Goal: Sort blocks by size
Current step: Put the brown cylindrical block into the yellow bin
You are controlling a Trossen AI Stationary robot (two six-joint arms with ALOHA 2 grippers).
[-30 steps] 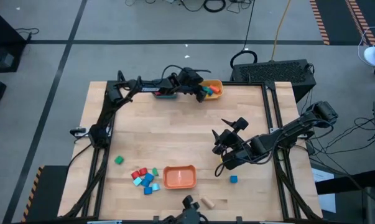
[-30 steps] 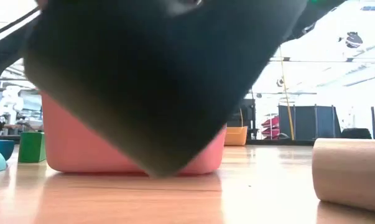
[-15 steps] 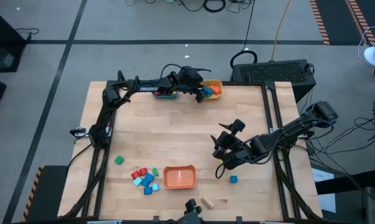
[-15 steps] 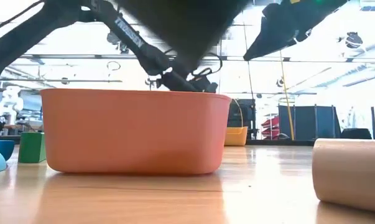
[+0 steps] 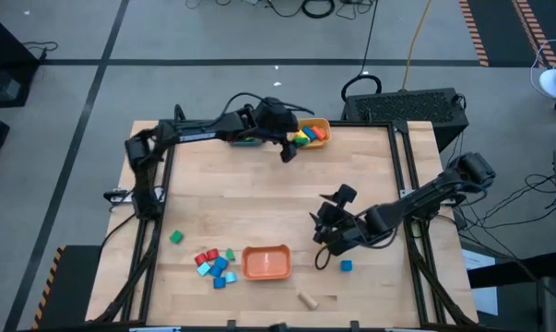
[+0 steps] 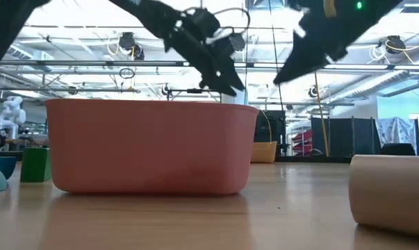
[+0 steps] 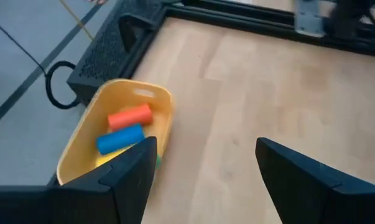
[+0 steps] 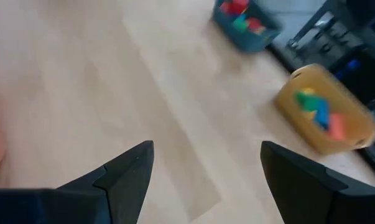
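so the right tool (image 5: 325,231), fingers apart and empty, hangs over the desk (image 5: 231,184) nearest the leftovers: the lone blue cube (image 5: 347,266) sits near it on the front side, the wooden block (image 5: 306,299) lies further front, long axis slanted. The loose cluster (image 5: 215,263) lies past the orange bowl (image 5: 266,262). Left tool (image 5: 288,148), also apart and empty, is way back by the yellow bowl (image 5: 316,124), so I'd say right arm takes the cube

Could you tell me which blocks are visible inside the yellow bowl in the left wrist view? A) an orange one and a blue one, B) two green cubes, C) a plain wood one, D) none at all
A: in the yellow bowl an orange block lies beside a blue block, both long pieces.
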